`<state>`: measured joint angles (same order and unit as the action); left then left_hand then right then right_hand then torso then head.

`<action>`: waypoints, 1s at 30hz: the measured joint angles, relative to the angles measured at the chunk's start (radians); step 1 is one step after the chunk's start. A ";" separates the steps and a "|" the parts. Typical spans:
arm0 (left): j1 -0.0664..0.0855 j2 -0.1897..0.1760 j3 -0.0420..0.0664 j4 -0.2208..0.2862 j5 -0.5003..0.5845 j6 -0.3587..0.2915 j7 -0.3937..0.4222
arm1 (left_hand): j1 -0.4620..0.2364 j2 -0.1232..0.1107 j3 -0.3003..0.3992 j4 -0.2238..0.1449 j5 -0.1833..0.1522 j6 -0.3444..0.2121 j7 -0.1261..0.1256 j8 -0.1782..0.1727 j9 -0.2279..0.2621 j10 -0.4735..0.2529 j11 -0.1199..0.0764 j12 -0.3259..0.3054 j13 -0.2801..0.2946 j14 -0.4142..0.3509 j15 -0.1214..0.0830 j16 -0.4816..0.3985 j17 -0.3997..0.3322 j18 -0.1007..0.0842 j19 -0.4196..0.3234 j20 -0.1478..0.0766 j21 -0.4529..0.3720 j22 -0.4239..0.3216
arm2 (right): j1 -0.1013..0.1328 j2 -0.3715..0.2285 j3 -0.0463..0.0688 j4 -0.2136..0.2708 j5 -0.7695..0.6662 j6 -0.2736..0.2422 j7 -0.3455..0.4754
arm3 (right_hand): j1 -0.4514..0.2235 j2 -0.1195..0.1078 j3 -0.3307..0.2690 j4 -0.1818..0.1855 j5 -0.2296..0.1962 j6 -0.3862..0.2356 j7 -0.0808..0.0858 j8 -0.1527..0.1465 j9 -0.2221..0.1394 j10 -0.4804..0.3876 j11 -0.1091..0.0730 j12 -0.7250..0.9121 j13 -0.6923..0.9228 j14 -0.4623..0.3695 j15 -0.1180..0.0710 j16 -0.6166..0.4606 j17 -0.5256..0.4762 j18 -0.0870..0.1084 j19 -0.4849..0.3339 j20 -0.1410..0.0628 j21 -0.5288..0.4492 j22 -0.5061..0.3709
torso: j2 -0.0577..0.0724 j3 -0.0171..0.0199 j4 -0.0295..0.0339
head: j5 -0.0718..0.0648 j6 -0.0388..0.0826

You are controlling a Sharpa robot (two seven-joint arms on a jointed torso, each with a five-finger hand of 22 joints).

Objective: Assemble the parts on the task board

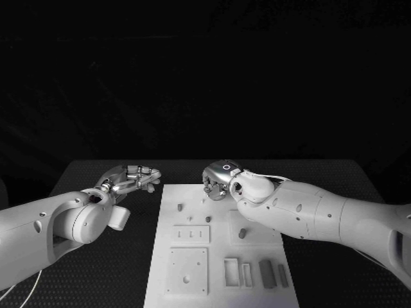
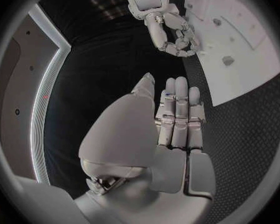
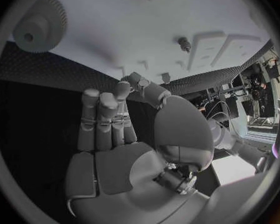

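Bench point(image 1: 94, 269): black, textured mat surface, dark all round.

Task board point(image 1: 219, 282): white plate, centre of the bench, long axis running straight away from the robot. Near end carries a square plate with holes at its corners and centre point(image 1: 188, 271), and beside it a row of upright rectangular slots and bars point(image 1: 255, 273), long sides parallel to the board's long axis. Mid-board has a smaller plate with three slits point(image 1: 191, 233). A few small pegs point(image 1: 243, 233) stand further up the board.

Right arm point(image 1: 335, 215) comes in across the board's far right corner and covers that part of it. Right hand point(image 1: 220, 179) hangs over the board's far edge, fingers curled downward, nothing seen in it. Right wrist view has its fingers point(image 3: 105, 119) fairly straight and side by side with nothing between them and the thumb, plus a toothed gear point(image 3: 42, 25) lying flat on the board and a small peg point(image 3: 184, 44) standing well apart from it.

Left hand point(image 1: 131, 178) sits off the board, just beside its far left corner, above the mat. Left wrist view: fingers point(image 2: 180, 114) straight and together, palm bare, holding nothing. Right hand point(image 2: 174, 32) shows there too, curled at the board's edge.

No readable writing or labels anywhere.
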<state>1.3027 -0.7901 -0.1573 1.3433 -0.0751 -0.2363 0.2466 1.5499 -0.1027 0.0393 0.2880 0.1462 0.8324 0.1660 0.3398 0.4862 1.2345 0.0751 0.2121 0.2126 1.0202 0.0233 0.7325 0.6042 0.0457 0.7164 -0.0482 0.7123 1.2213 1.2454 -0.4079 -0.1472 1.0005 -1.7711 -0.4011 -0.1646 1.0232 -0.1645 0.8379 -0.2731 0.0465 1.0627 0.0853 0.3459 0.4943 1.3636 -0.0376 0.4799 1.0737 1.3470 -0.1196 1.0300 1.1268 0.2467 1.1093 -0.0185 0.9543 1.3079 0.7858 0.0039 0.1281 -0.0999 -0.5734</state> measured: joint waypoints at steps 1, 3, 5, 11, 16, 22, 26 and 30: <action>0.000 0.000 0.000 0.000 0.000 0.000 0.000 | 0.000 0.000 0.000 0.000 0.000 0.000 0.000 0.000 0.000 0.000 0.000 0.000 0.000 0.000 0.000 0.000 0.000 0.000 0.000 0.000 0.000 0.000 | 0.000 0.002 0.000 -0.003 -0.001 0.000 0.000 | 0.000 0.000 0.000 0.000 0.000 0.000 0.000 0.000 0.000 0.000 0.000 0.000 0.000 0.000 0.000 0.000 0.000 0.000 0.000 0.000 0.000 0.000 | 0.000 0.0000 0.0000 | 0.000 0.000; 0.000 0.001 0.000 0.001 0.000 0.000 0.000 | 0.000 0.000 0.000 0.000 0.000 0.000 0.000 0.000 0.000 0.000 0.000 0.000 0.000 0.000 0.000 0.000 0.000 0.000 0.000 0.000 0.000 0.000 | 0.000 0.005 0.000 -0.009 -0.004 -0.001 -0.001 | 0.000 0.000 0.000 0.000 0.000 0.000 0.000 0.000 0.000 0.000 0.000 0.000 0.000 0.000 0.000 0.000 0.000 0.000 0.000 0.000 0.000 0.000 | 0.000 -0.0003 0.0005 | 0.000 -0.001; 0.000 0.001 0.000 0.002 0.000 0.000 0.000 | 0.000 0.000 0.000 0.000 0.000 0.000 0.000 0.000 0.000 0.000 0.000 0.000 0.001 0.000 0.000 0.000 0.000 0.000 0.000 0.000 0.000 0.000 | 0.000 0.007 0.000 -0.014 -0.007 -0.001 -0.001 | 0.000 0.000 0.001 0.001 0.000 0.000 0.000 0.000 0.000 0.000 0.000 0.000 0.000 0.000 0.000 0.000 0.000 0.000 0.000 0.000 0.000 0.000 | 0.001 -0.0006 0.0006 | 0.000 -0.001; 0.000 0.000 0.000 0.003 0.000 0.000 0.000 | 0.000 0.000 0.000 0.000 0.000 0.000 0.000 0.000 0.000 0.000 0.000 -0.004 0.001 0.000 0.000 0.000 0.000 0.000 0.000 0.000 0.000 -0.001 | -0.001 0.016 0.000 -0.022 -0.010 -0.001 -0.001 | 0.000 0.000 0.003 0.003 0.000 0.000 0.000 0.000 0.000 0.000 0.000 0.000 0.000 0.000 0.000 0.000 0.000 0.000 0.000 0.000 0.002 -0.001 | 0.001 -0.0002 0.0006 | 0.004 -0.005; 0.000 0.000 0.000 0.005 0.000 0.000 0.000 | 0.000 0.000 0.000 0.000 0.000 0.000 0.000 0.000 0.000 0.000 0.000 -0.003 0.001 0.000 0.000 0.000 0.000 0.000 0.000 0.000 0.000 -0.001 | -0.002 0.021 0.000 -0.027 -0.012 0.000 -0.001 | 0.000 0.000 0.003 0.003 0.000 0.000 0.000 0.000 0.000 0.000 0.000 0.000 0.000 0.000 0.000 0.000 0.000 0.000 0.000 0.000 0.004 0.000 | 0.002 -0.0004 0.0009 | 0.005 -0.009; 0.000 0.000 0.000 0.007 0.000 0.000 0.000 | 0.000 0.000 0.000 0.000 0.000 0.000 0.000 0.000 0.001 0.000 0.000 -0.003 0.002 0.000 0.000 0.000 0.000 0.000 0.000 0.000 0.000 -0.002 | -0.004 0.030 0.000 -0.034 -0.013 0.001 0.001 | 0.000 0.000 0.003 0.003 0.000 0.000 0.000 0.000 0.000 0.000 0.000 0.000 0.000 -0.004 -0.003 0.000 0.000 0.000 0.000 0.000 0.004 0.000 | 0.002 -0.0004 0.0010 | 0.007 -0.013; 0.000 0.000 0.000 0.007 0.000 0.000 0.000 | 0.000 0.000 0.000 0.000 0.000 0.000 0.000 0.000 0.001 0.000 0.000 -0.003 0.002 0.000 0.000 0.000 0.000 0.000 0.000 0.000 0.000 -0.002 | -0.005 0.031 0.000 -0.039 -0.013 0.003 0.001 | 0.000 0.000 0.003 0.003 0.000 0.000 0.000 0.000 0.000 0.000 0.000 0.000 0.000 -0.004 -0.003 0.000 0.000 0.000 0.000 0.000 0.004 0.000 | 0.002 -0.0004 0.0004 | 0.008 -0.017; 0.000 0.000 0.000 0.008 0.000 0.000 0.000 | 0.000 0.000 0.000 0.000 0.000 0.000 0.000 0.000 0.001 0.000 0.000 -0.003 0.002 0.000 0.000 0.000 0.000 0.000 0.000 0.000 0.000 -0.002 | -0.006 0.033 0.000 -0.040 -0.013 0.006 0.001 | 0.000 0.000 0.003 0.003 0.000 0.000 0.000 0.000 0.000 0.000 0.000 0.000 0.000 -0.004 -0.003 0.000 0.000 0.001 0.000 0.001 0.004 0.000 | 0.002 -0.0006 -0.0005 | 0.009 -0.020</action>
<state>1.3029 -0.7902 -0.1569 1.3513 -0.0750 -0.2361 0.2466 1.5499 -0.1027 0.0393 0.2880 0.1462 0.8324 0.1660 0.3399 0.4872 1.2345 0.0751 0.2087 0.2142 1.0202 0.0233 0.7325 0.6042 0.0454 0.7165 -0.0481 0.7123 1.2197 1.2398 -0.3745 -0.1476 0.9600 -1.7843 -0.3954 -0.1633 1.0232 -0.1647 0.8406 -0.2704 0.0463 1.0627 0.0853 0.3459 0.4943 1.3636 -0.0375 0.4799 1.0734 1.3429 -0.1227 1.0302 1.1264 0.2473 1.1089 -0.0180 0.9584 1.3081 0.7876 0.0034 0.1276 -0.0910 -0.5935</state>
